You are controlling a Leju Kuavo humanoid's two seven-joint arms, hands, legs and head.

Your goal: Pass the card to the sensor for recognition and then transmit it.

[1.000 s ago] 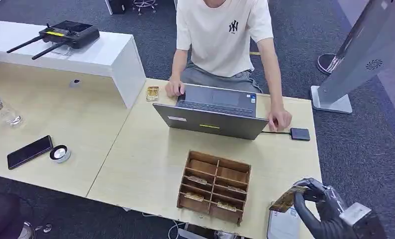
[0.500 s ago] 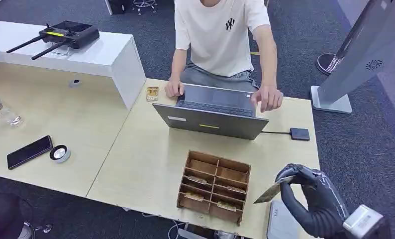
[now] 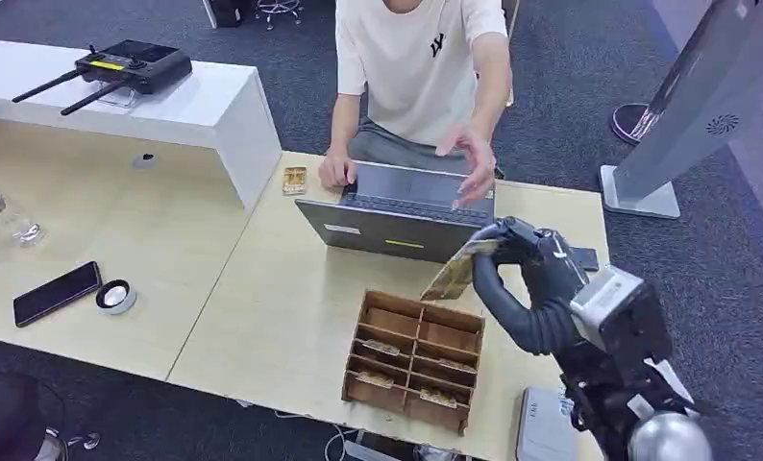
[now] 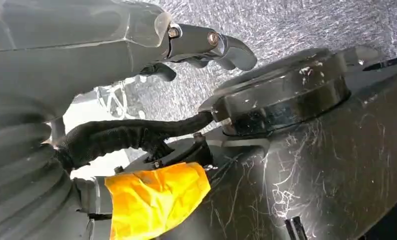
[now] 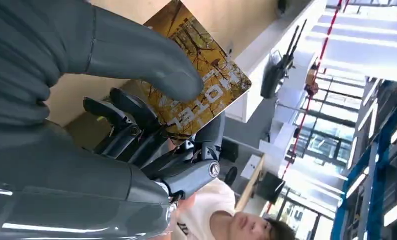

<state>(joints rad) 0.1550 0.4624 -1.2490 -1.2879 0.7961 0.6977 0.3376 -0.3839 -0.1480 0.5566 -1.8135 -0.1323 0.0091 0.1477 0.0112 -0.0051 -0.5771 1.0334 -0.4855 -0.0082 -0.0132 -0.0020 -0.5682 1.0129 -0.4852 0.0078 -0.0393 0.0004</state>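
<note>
My right hand (image 3: 529, 267) is raised over the table, just in front of the laptop (image 3: 397, 235). It pinches a yellow-brown hotel card (image 3: 452, 273) that sticks out to the left and tilts. In the right wrist view the thumb (image 5: 136, 57) presses the card (image 5: 209, 82) against the darker fingers. A person's hand (image 3: 469, 158) reaches over the laptop towards the card, still apart from it. A flat grey reader (image 3: 543, 430) lies at the table's front edge, below my arm. My left hand (image 4: 196, 42) hangs down with its fingers apart and nothing in them.
A wooden compartment box (image 3: 414, 360) holding several cards stands on the light wooden table (image 3: 282, 298) left of my arm. A phone (image 3: 57, 292), a round tin (image 3: 116, 296) and a glass (image 3: 3, 213) sit at the left. A grey stand (image 3: 690, 106) rises at the right.
My right hand has lifted the card from above the grey reader up and forward to the laptop. The person's hand has left the table and reaches towards the card.
</note>
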